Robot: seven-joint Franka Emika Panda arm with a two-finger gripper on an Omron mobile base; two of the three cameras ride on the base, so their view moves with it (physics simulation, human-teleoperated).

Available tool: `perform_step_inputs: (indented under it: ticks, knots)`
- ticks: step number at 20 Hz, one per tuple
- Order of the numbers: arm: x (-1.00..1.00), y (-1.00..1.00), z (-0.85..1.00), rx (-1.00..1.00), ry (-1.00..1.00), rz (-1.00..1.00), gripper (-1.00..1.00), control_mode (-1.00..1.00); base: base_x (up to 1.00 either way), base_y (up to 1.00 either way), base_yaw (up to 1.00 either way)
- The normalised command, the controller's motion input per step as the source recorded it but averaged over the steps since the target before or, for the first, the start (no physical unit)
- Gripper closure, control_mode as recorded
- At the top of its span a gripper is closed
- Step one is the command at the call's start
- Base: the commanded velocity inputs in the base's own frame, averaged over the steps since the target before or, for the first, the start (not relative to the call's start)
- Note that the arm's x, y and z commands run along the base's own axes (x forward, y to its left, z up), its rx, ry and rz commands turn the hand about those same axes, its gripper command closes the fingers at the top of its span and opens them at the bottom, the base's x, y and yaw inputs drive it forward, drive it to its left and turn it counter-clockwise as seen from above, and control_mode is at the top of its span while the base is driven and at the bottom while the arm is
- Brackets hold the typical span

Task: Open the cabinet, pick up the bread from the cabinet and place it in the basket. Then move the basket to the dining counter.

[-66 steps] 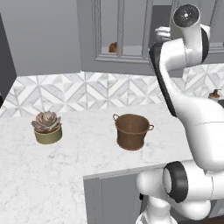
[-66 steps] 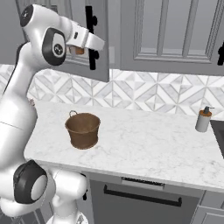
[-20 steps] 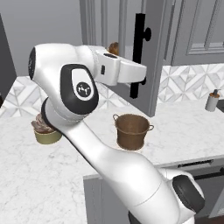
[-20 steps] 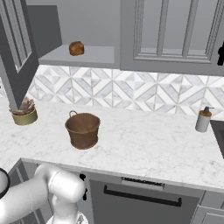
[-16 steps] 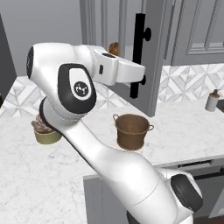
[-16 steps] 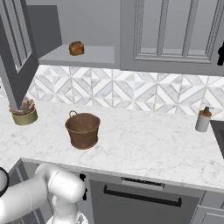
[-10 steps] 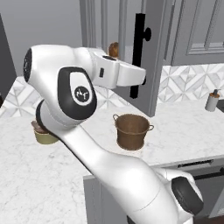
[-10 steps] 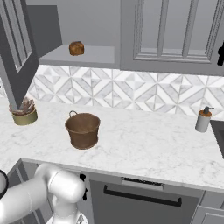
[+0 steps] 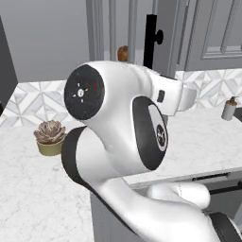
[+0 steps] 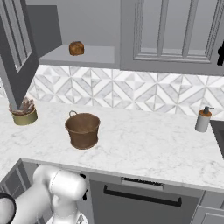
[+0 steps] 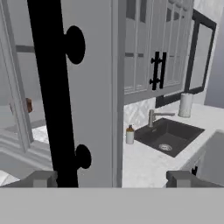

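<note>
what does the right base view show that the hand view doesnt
Right base view alone: the basket standing empty on the worktop, the potted succulent beside the swung-open cabinet door, and the bread's open shelf.

Hand view alone: the black bar handle close up, standing beyond the wide-open jaws, plus a dark sink with its faucet.

Both: the bread in the cabinet, seen through the glass pane from the hand, and the soap dispenser.
</note>
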Motion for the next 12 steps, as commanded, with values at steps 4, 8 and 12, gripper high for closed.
perform_step_inputs:
  ticks: [4, 8, 12]
  knots:
    - [-0.65, -0.47, 0.0, 0.18, 0.0, 0.5, -1.0, -1.0, 0.0, 0.0, 0.0]
    - [-0.6, -0.53, 0.0, 0.22, 0.0, 0.49, -1.0, -1.0, 0.0, 0.0, 0.0]
    - [-0.42, -0.75, 0.0, 0.33, 0.0, 0.41, -1.0, -1.0, 0.0, 0.0, 0.0]
